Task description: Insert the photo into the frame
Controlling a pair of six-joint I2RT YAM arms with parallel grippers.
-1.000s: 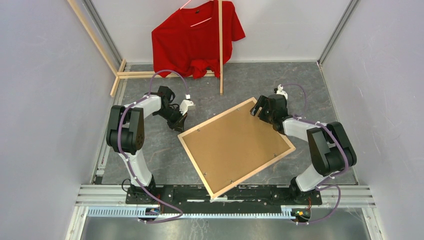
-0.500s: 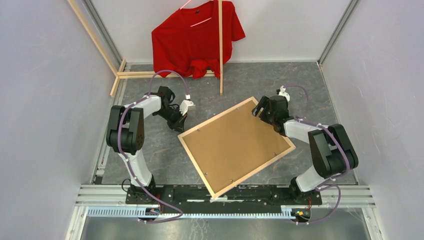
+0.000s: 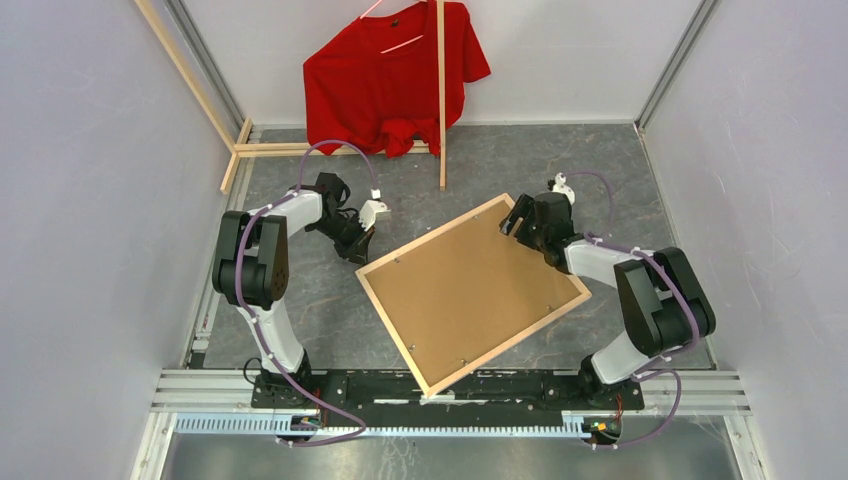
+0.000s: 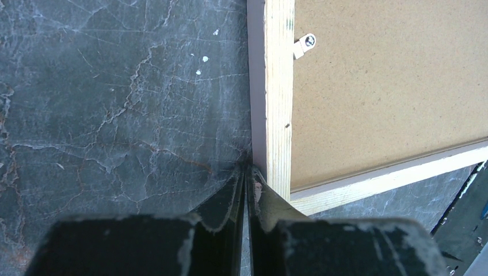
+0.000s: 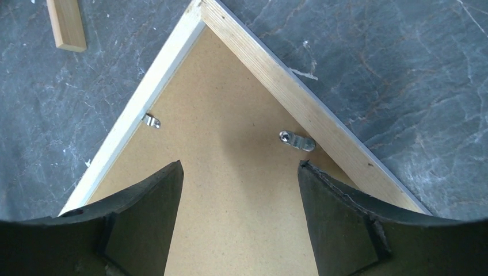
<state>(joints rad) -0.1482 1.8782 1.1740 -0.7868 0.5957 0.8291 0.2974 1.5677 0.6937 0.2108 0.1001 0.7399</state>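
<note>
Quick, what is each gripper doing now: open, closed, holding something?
Left gripper: closed, nothing between its fingers, tips at the edge of the frame.
Right gripper: open, holding nothing, over a frame corner.

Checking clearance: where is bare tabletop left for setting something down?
Free: grey tabletop between left arm and near-left edge of the pale wooden picture frame; also far right, between right tool and back wall. Crowded: far left, red T-shirt and wooden rack poles; frame corner at the left tool.

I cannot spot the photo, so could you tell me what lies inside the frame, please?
A brown board fills the frame, with small metal clips along its rim. Anything beneath the board, the photo included, is hidden.
</note>
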